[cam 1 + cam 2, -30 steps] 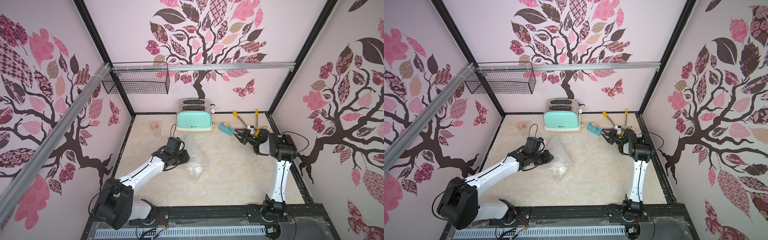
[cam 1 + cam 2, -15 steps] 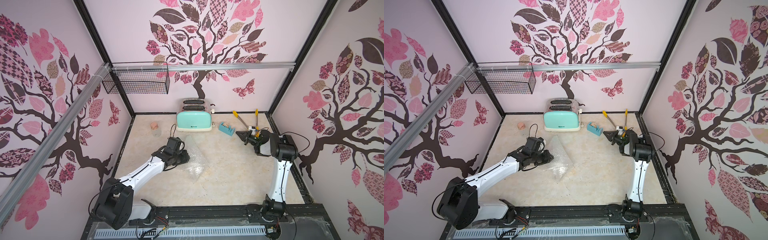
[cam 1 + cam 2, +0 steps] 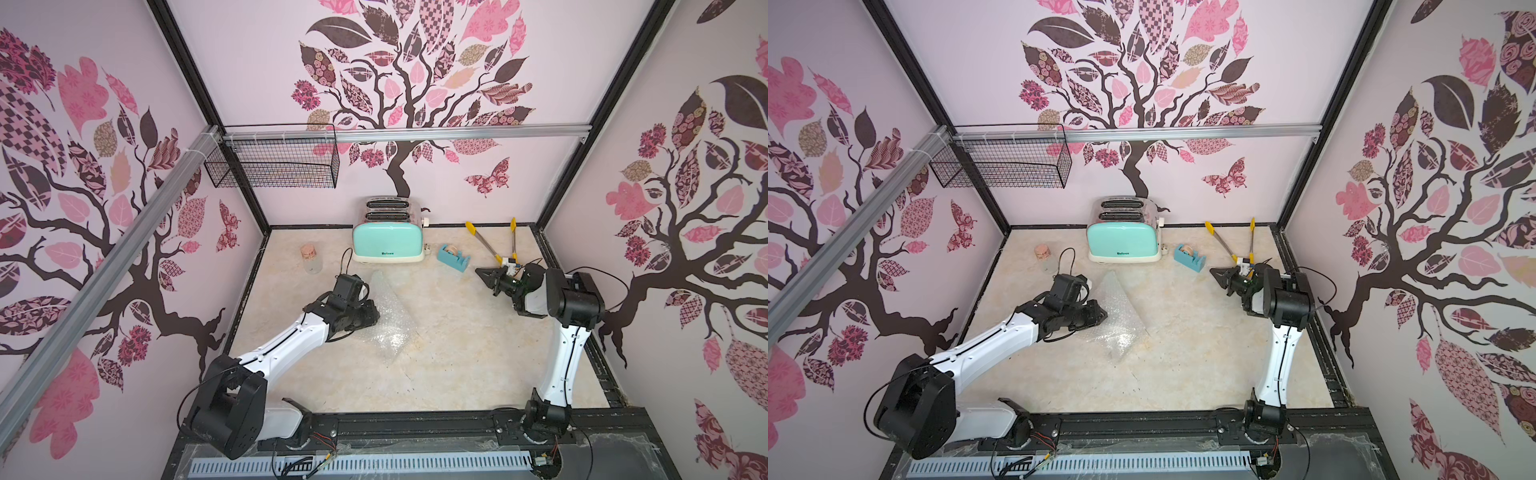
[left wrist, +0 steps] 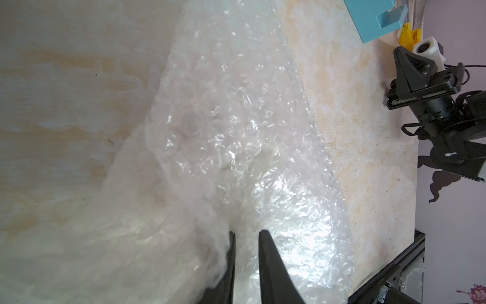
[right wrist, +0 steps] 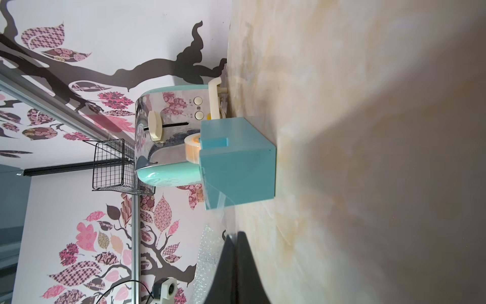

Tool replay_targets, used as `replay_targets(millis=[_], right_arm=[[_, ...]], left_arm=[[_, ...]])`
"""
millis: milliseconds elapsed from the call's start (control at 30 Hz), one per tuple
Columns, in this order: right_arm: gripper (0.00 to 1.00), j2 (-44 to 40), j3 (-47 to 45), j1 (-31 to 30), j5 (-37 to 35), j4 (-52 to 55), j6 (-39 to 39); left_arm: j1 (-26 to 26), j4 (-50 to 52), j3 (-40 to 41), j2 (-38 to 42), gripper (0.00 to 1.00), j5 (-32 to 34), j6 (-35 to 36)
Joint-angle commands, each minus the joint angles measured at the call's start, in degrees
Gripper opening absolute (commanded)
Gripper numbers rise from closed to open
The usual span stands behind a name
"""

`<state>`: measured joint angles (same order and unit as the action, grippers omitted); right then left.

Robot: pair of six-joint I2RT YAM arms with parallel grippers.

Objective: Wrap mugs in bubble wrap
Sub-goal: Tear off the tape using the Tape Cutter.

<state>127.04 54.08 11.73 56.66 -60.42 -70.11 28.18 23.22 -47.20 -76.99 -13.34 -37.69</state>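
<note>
Pinching transparent bubbled plastic bubble wrap [image 3: 390, 316] between barely parted left fingers [image 4: 264, 242], just 9 o'clock of worktop [image 3: 478, 353] centre, seemingly to hold a fold shut. Cannot see white ceramic mug; perhaps inside. Poised at 2 o'clock, right fingers [image 5: 236, 250] closed on a strip of clear tape, facing blue tape dispenser [image 3: 453, 258].

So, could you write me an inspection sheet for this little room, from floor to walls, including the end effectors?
Surface: beige marbled tabletop, matt.
Job's things: bubble wrap lies crumpled by the left arm; no mug seen.
Clutter: mint toaster, blue tape dispenser, yellow-tipped tongs and corked glass jar along the back.
End effectors: left end effector part open on the bubble wrap; right end effector shut on a strip of clear tape, facing the tape dispenser.
Cables: black cable loops at the left wrist; another arcs behind the right arm.
Surroundings: wire basket on the rail; tree-patterned walls.
</note>
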Motion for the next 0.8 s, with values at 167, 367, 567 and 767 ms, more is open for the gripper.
replay_targets(millis=[167,367,567,767], right_arm=[[0.00,-8.66,-0.82,0.25,-2.09,5.11,3.90],[0.00,-11.78,-0.87,0.29,-2.21,6.05,4.04],[0.00,-14.73,-1.13,0.39,-3.01,8.31,4.96],[0.00,-17.42,-1.40,0.58,-4.00,11.09,6.35]], left_arm=[[0.25,1.91,-0.18,0.51,0.21,0.20,0.65],[0.29,1.89,-0.20,0.50,0.21,0.16,0.66],[0.29,1.91,-0.33,0.36,0.21,0.20,0.66],[0.29,1.91,-0.30,0.28,0.21,0.16,0.76]])
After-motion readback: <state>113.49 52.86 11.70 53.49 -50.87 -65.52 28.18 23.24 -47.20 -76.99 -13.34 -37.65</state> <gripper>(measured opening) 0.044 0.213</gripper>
